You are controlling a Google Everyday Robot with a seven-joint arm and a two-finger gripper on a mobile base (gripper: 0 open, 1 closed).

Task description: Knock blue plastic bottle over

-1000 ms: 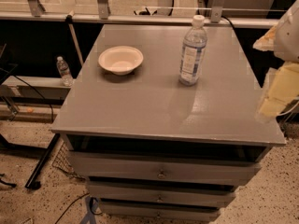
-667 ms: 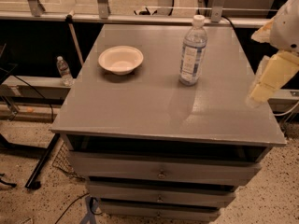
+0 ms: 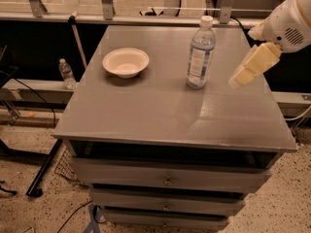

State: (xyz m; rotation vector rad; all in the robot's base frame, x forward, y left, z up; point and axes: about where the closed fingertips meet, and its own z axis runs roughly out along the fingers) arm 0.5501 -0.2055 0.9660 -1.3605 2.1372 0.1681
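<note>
Gripper (image 3: 241, 75) hangs over the right part of the grey cabinet top (image 3: 160, 115). It's cream-coloured and angled down and to the left, w/ its tip pointing toward the blue plastic bottle (image 3: 200, 52) but apart from it, bare tabletop showing btw the two. Whether it's apart or together can't be told from this view. White arm housing (image 3: 286, 21) comes in from the upper right corner. The blue plastic bottle stands upright on the top, back-right of centre, w/ white cap on and white-and-blue label toward the camera. White bowl (image 3: 125, 62) sits right way up on the back-left part of the top, well apart from the bottle. Below the top there's an open gap, then 3 grey drawers (image 3: 167, 178) w/ small knobs. Small clear bottle (image 3: 66, 74) stands upright on a low ledge left of the cabinet. Speckled floor (image 3: 291, 198) lies under it all
</note>
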